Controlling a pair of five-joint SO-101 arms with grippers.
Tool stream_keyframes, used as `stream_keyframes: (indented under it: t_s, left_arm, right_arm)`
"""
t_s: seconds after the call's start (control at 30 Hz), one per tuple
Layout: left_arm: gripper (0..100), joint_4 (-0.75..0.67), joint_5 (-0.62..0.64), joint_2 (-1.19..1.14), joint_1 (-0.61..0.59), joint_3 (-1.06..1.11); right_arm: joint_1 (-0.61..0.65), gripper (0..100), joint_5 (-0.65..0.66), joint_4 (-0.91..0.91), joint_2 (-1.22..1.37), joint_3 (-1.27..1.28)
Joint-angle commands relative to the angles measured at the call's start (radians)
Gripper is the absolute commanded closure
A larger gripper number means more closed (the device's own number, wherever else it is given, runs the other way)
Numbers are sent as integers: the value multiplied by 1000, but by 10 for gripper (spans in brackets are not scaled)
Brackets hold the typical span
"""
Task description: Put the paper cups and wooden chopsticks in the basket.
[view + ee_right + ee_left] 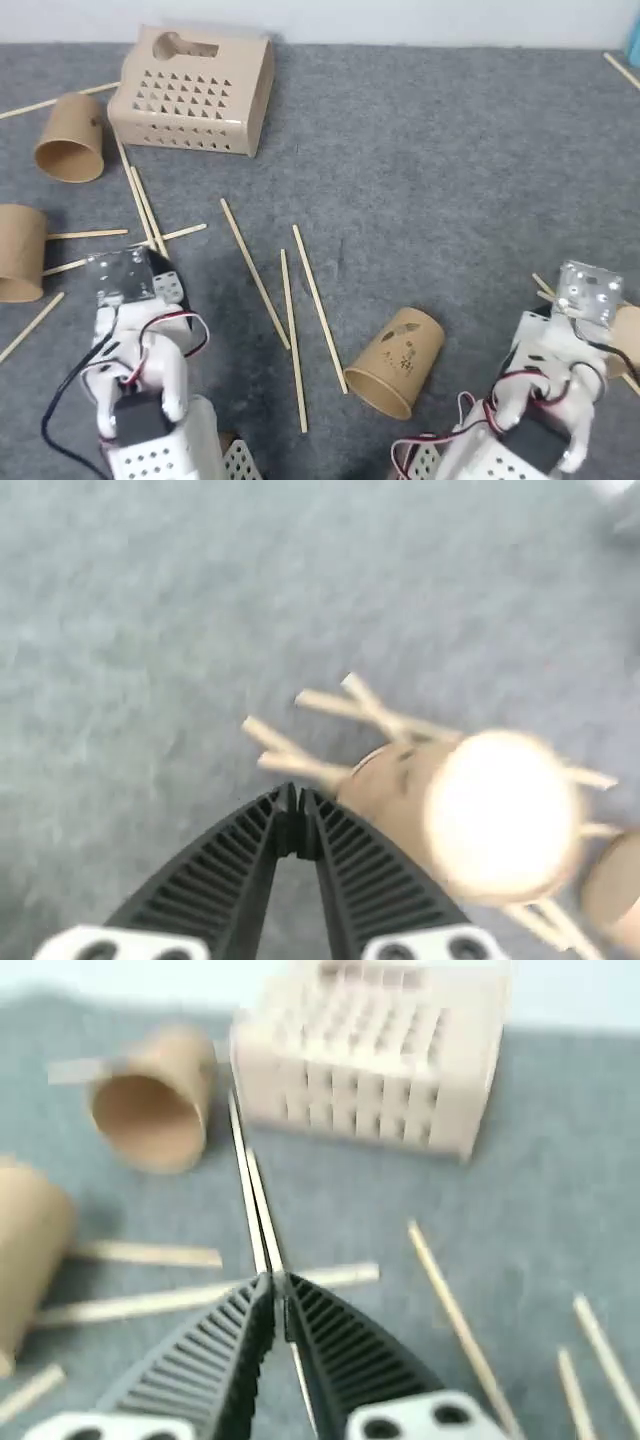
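Paper cups (398,362) are seen lying on their sides on the grey desk (450,150), and none is in the basket (195,90). The basket is tipped over at the far edge of the desk, on the left arm's side. One cup (70,138) is laid just beside the basket, with its mouth turned toward the arms. A second cup (20,252) is found at the edge of the desk, near the left arm. A third cup is laid in the middle, between the two arms. A fourth cup (628,340) is tucked just beside the right arm.

Wooden chopsticks (255,272) are scattered all over the desk. Three long sticks (293,340) are laid near each other in the middle, close to the third cup. A pair of sticks (145,210) is stretched from the basket toward the left arm.

The left jaws are held closed, low over the desk, with their tips at the near end of that pair of sticks. It cannot be told if a stick is pinched between them. The right jaws are closed too, tip against tip, and nothing is held in them. The fourth cup is seen just beside them, laid on top of a few crossed sticks (300,755).
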State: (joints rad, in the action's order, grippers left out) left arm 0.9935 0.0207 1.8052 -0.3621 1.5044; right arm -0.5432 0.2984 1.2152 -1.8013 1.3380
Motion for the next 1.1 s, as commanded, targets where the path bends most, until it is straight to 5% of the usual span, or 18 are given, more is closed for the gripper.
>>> stream_keyframes:
  t_s: [0.0,0.2,0.57,1.07]
  left_arm:
    - [987,46,5,15,52,-156]
    - [987,137,40,-207,135,-377]
    - [987,130,183,-936,149,-725]
    - [987,-198,245,-1448,210,-676]
  right_arm:
    - [-24,985,26,-12,-7,-104]
    - [-25,985,48,25,116,-226]
    - [-147,985,-5,45,903,-749]
    - [-193,876,-8,209,1853,-1737]
